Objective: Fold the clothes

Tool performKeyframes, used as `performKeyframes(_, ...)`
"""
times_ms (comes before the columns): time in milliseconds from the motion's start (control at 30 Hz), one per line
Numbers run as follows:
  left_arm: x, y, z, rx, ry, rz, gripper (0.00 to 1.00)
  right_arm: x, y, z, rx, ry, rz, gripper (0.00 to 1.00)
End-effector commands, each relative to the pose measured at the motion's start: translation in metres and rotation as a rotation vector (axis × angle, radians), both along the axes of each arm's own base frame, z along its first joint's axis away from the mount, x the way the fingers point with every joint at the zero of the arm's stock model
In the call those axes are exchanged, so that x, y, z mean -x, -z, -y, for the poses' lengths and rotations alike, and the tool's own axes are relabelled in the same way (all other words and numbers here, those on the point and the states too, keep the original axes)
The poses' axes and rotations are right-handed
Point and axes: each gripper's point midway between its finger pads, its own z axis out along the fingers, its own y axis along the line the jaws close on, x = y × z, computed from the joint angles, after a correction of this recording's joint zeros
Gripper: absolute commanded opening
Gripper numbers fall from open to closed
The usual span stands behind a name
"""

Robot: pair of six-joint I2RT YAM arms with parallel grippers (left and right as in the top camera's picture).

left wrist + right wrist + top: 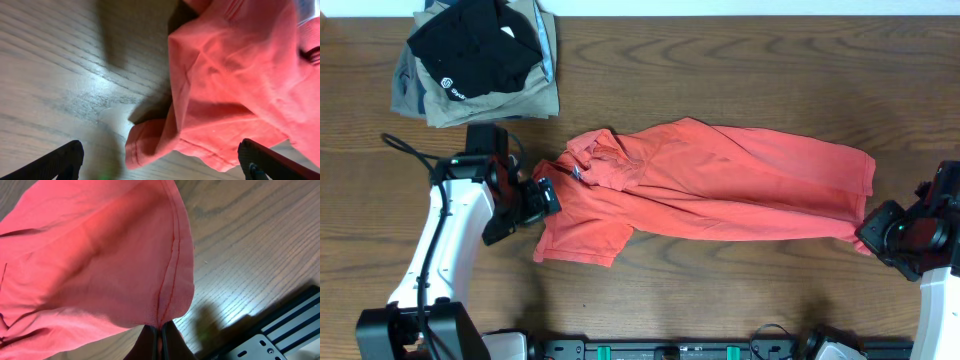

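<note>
Left fingers [60, 160]: spread wide, released, gripping nothing. They stand at the collar end of the T-shirt [720, 190]. In the left wrist view, the sleeve cuff lies on the wood between the two tips.
Right fingers [150, 347]: clenched on the T-shirt's hem at its right-hand lower corner. The hem's double stitching runs straight down into the pinch.
T-shirt position: red-orange, stretched left to right across the middle of the tabletop [720, 70], with collar to the left and hem to the right.
T-shirt shape: rumpled and partly doubled over lengthwise. One sleeve sticks out toward the near edge at the left end.
Hem corner: raised off the wood at the right fingers; the rest lies flat.
Back left corner: a black garment [475, 50] sits on top of a khaki-grey garment [490, 105], both folded and well apart from the T-shirt.
Near edge: a black rail [720, 350].
</note>
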Motion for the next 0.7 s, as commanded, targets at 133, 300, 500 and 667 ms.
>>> performKeyframes(133, 0.023, 0.030, 0.004, 0.023, 0.036, -0.075, 0.99, 0.001, 0.013, 0.002, -0.008, 0.001, -0.018, 0.03)
performKeyframes(300, 0.032, 0.034, 0.005, 0.027, 0.023, -0.121, 0.86, 0.003, 0.018, 0.001, -0.013, 0.001, -0.030, 0.04)
performKeyframes(500, 0.042, 0.034, 0.005, 0.029, 0.023, -0.163, 0.81, 0.001, 0.017, 0.001, -0.016, 0.007, -0.022, 0.03)
performKeyframes(667, 0.047, 0.044, 0.006, 0.029, 0.023, -0.163, 0.74, -0.003, 0.016, -0.002, -0.034, -0.001, 0.000, 0.04)
